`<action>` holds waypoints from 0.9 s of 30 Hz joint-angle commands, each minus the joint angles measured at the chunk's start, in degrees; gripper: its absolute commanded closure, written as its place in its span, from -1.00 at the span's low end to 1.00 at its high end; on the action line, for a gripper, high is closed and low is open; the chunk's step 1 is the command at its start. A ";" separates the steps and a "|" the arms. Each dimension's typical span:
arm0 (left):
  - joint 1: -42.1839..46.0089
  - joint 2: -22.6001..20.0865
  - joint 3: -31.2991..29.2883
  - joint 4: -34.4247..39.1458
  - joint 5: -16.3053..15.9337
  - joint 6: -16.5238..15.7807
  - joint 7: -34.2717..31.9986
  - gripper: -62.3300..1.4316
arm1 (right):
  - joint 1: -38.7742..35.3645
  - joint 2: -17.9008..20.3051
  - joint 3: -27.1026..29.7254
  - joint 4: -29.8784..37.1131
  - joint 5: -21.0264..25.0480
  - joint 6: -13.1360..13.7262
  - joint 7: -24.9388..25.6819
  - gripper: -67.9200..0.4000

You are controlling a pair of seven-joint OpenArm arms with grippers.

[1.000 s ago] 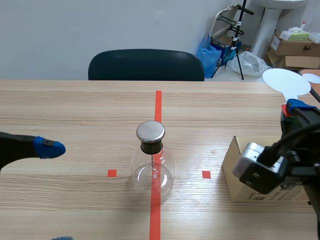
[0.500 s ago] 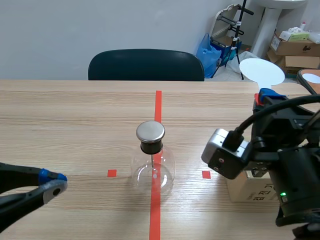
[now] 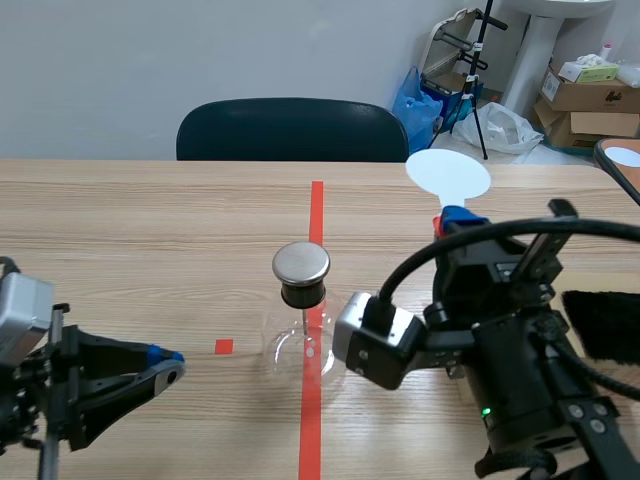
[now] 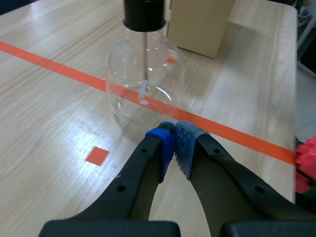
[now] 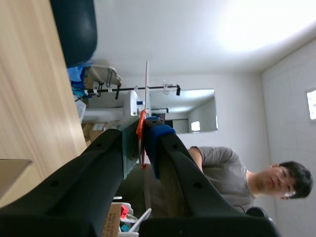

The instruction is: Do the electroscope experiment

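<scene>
While the scene view shows the white disc point(image 3: 449, 174) face-on, my right wrist view gives it only edge-on, as a thin white line rising from a red handle. That wrist view also takes in a person point(image 5: 224, 170) seated beyond, who is outside the scene view. My left wrist view shows what the scene view barely does: a thin rod hanging from the black stopper inside the glass flask point(image 4: 143, 84). It also shows a cardboard box point(image 4: 200, 24) behind the flask, which my right arm covers in the scene view.

The flask stands upright on the red tape line in the middle of the table point(image 3: 150, 220), with its round metal cap point(image 3: 301, 263) on top.

My left gripper point(image 4: 174, 143) sits low over the table with its 2 pads pressed together on nothing, near the flask but not touching it. My right gripper point(image 3: 452, 221) is clamped on the disc's red handle. It holds the disc upright above the table, to the right of the cap and farther back, apart from it.

Compared with 1 second ago, my right arm has swung in from the table's right edge toward the middle, carrying the disc with it. My left fingers, apart 1 second ago, have closed. The flask has not moved.
</scene>
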 commanded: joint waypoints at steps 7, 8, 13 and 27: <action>-9.97 7.28 5.75 -9.84 -0.72 0.74 -1.25 0.86 | 0.76 0.98 -3.32 -0.42 -1.77 -0.83 -3.80 0.96; -10.84 8.09 6.27 -11.08 -0.72 0.87 -1.27 0.86 | 0.76 0.98 -3.61 -0.42 -1.92 -0.83 -4.13 0.96; -13.14 11.21 7.58 -15.30 -0.24 2.03 -1.29 0.86 | 0.72 1.46 -4.68 -0.42 -3.98 -0.81 -6.36 0.96; -13.38 13.09 7.89 -16.50 1.73 5.09 -2.08 0.86 | -0.20 2.23 -5.11 -1.14 -4.20 -0.61 -6.10 0.96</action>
